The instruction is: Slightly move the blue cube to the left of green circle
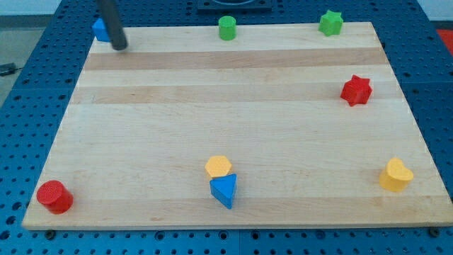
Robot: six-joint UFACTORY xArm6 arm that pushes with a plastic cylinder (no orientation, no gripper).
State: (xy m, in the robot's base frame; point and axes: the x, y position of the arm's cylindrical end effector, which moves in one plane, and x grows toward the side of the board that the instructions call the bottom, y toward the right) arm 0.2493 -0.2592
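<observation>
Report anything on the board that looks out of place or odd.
The blue cube sits at the board's top-left corner, apparently partly over the edge, with my tip against its right side. Nothing looks tipped, spilled or damaged.

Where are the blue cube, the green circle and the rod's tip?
blue cube (100,30): camera view, its visible left part.
green circle (226,27): camera view, its top face.
my tip (121,47): camera view, the rod's very end.

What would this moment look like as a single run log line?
tip touching blue cube from its right, top-left corner | green circle top edge, far right of cube | push unfinished
</observation>
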